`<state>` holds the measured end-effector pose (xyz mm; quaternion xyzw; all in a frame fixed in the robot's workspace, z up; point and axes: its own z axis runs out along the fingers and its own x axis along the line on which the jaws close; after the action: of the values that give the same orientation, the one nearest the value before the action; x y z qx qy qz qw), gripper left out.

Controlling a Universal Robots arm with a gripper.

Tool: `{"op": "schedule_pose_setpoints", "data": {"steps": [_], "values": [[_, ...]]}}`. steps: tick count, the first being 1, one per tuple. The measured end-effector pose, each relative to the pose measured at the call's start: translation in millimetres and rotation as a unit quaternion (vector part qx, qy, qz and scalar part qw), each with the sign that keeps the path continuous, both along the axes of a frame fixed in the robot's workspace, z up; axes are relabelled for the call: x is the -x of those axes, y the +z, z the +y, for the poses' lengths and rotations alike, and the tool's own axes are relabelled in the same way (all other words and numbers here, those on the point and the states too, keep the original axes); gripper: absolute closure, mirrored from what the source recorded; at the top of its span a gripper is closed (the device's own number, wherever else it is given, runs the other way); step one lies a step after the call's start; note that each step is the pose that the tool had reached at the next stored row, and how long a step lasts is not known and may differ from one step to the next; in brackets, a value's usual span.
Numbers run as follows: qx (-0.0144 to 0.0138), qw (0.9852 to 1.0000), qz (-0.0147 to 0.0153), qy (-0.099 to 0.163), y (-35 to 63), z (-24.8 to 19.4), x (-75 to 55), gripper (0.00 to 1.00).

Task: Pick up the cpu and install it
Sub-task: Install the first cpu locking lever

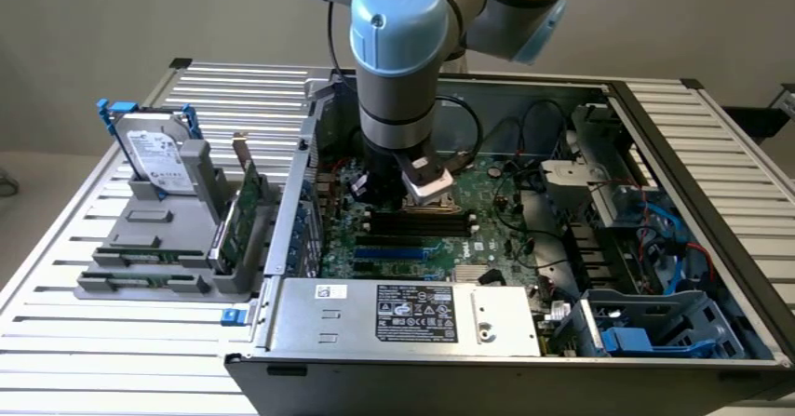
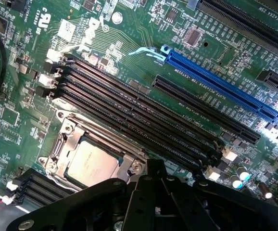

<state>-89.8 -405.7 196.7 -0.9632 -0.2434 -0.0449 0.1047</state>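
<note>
You see the cpu [image 2: 92,165] lying in the socket frame [image 2: 67,144], just in front of the end effector [image 2: 151,192], whose fingers are together and hold nothing. I judge the placing step is finished. To its right, the blue slot [image 2: 221,84] stays well apart from the end effector.

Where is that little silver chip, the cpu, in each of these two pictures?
Exterior view: the cpu sits directly under the arm's tip, mid-motherboard, partly hidden by the arm.
Wrist view: the cpu lies inside the socket frame, close to the gripper.
Shared landmark: the blue slot.
</note>
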Motion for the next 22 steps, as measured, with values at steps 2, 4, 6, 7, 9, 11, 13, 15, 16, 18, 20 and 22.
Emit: {"op": "schedule_pose_setpoints", "data": {"steps": [2, 4, 6, 7, 9, 11, 13, 15, 16, 18, 20, 22], "values": [[0.0007, 1.0000, 0.0000, -0.001, -0.8, 0.7, 0.0, 0.89], [0.0023, 1.0000, 0.0001, -0.001, -1.8, 1.5, 0.0, 0.89], [0.0049, 1.0000, 0.0004, -0.002, -2.4, 2.4, 0.0, 0.89], [0.0066, 1.0000, 0.0005, -0.002, -2.7, 3.0, 0.0, 0.89], [0.0097, 0.9999, 0.0007, -0.003, -3.0, 4.1, 0.0, 0.89], [0.0122, 0.9999, 0.0009, -0.003, -3.0, 5.5, 0.0, 0.89], [0.0139, 0.9999, 0.0008, -0.004, -3.0, 6.4, 0.1, 0.89], [0.0150, 0.9999, 0.0008, -0.004, -3.0, 7.1, 0.0, 0.89], [0.0157, 0.9999, 0.0008, -0.004, -3.0, 7.3, 0.0, 0.89], [0.0182, 0.9998, 0.0007, -0.004, -2.9, 7.6, 0.0, 0.89], [0.0225, 0.9997, 0.0007, -0.004, -2.9, 7.9, 0.0, 0.89], [0.0277, 0.9996, 0.0007, -0.004, -2.9, 8.1, 0.0, 0.89]]}}
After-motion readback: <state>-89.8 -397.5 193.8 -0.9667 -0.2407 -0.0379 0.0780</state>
